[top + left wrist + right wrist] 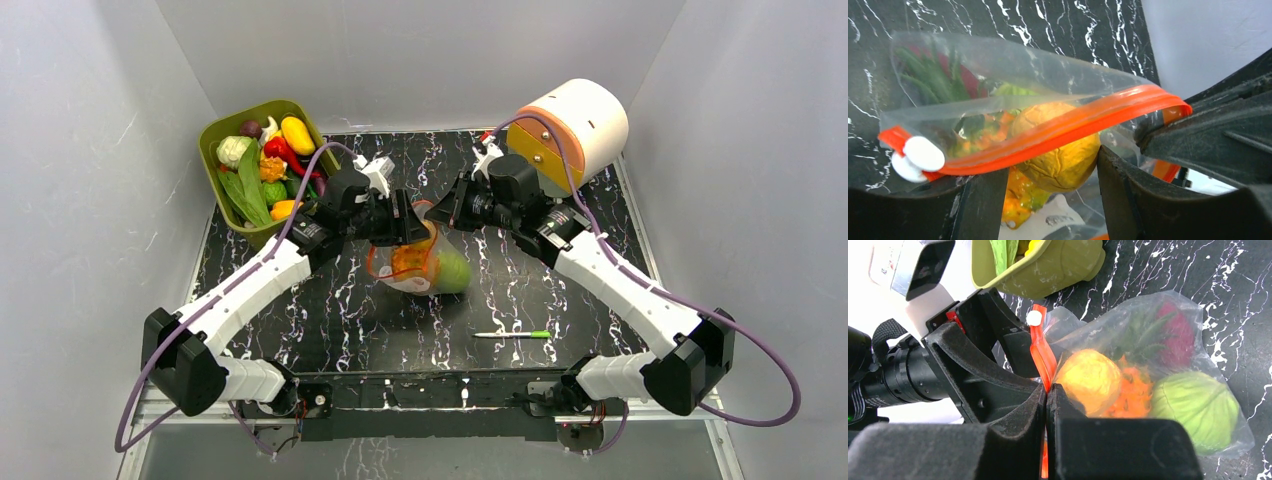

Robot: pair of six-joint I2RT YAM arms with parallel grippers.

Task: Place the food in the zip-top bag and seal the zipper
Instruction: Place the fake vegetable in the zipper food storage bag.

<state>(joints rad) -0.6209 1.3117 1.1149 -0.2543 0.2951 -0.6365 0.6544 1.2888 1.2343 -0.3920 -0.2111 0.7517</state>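
Zip-top bag (425, 262) of toy food (1063, 155) on the marbled table (560, 290), right gripper (1047, 390) pinching the orange zipper (1040, 352), left gripper (1050, 172) holding a round yellow toy fruit in the bag's open mouth, beside the white slider (923, 155)

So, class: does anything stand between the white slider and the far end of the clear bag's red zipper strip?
Both grippers: the right one's jaws are shut on the red-orange zipper strip at that end. A round yellow toy fruit is held in the left gripper at mid-strip.

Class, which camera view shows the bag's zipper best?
Left wrist: the zipper runs nearly full length, white slider included. Right wrist sees a short stretch pinched in the right gripper; top external shows only thin bits.
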